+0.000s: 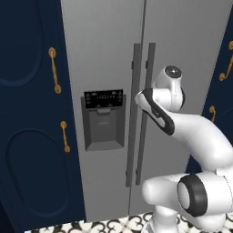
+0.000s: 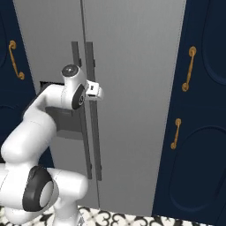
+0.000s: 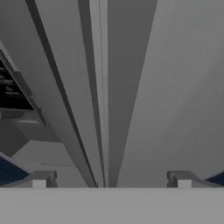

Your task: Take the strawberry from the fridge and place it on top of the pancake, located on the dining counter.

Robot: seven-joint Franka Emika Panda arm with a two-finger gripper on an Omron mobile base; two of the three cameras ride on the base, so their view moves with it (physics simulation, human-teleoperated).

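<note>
We see our white arm with dark joints (image 1: pixel 195 136) rise from the base, fold at a big rounded elbow low down, and reach up and forward, so that the wrist ends level with the middle of the tall light-grey two-door fridge (image 1: pixel 109 54). In the right base view the hand is turned toward the doors, and the claw (image 2: pixel 98 92) sits right at the pair of long dark-grey vertical handles (image 2: pixel 88 110), roughly at their upper third. In the left base view the forearm and wrist cover the claw itself, and the same handles run down just behind the wrist.

From the hand view the claw (image 3: pixel 111 179) looks straight at the seam between the two doors. Its two small light-grey fingertips (image 3: pixel 39 179) stand wide apart at the bottom, one on each side of the handles (image 3: pixel 94 87), which pass up between them. Our claw is spread as wide as it goes and grips nothing; we cannot tell from these pictures whether a fingertip touches a handle.

To one side of the claw, on the door away from it, is the dark dispenser panel with its recess (image 1: pixel 103 119). Both doors are closed, and no red berry shows outside them. Beyond the fridge on both sides stand navy cabinet fronts (image 2: pixel 203 132) with gold handles (image 2: pixel 189 68), well apart from the claw. Below it lies a patterned black-and-white tiled floor (image 1: pixel 118 224).
</note>
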